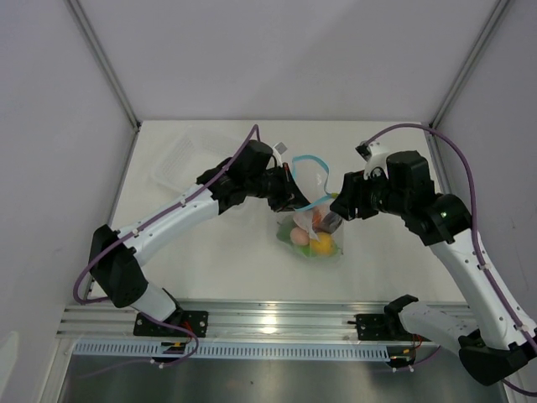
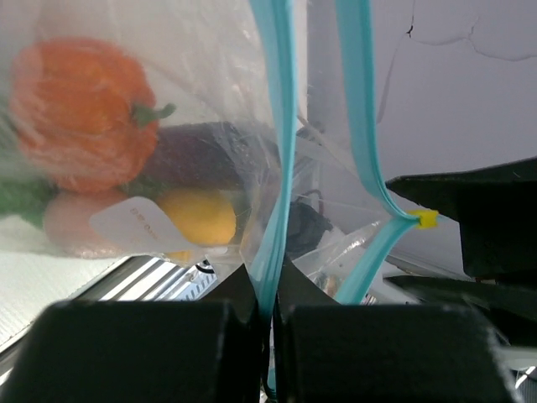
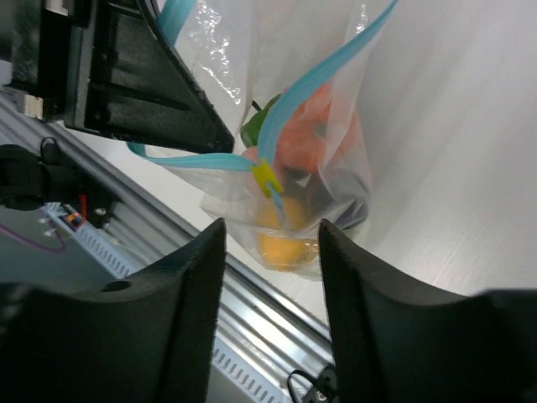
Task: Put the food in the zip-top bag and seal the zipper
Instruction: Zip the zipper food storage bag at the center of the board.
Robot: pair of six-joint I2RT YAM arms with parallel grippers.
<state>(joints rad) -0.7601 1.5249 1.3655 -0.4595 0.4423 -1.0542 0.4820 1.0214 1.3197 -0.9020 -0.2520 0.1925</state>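
Judging the loading done, I see the food (image 1: 312, 238) inside the zip-top bag (image 2: 214, 59), whose unsealed zipper (image 2: 277, 126) my left gripper (image 2: 268, 327) pinches tight, while my right gripper (image 3: 270, 243) waits just beside it, part-open and empty.

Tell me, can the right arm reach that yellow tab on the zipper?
Probably yes: the right gripper is open facing the yellow tab, nothing between; the left gripper pinches the zipper elsewhere.
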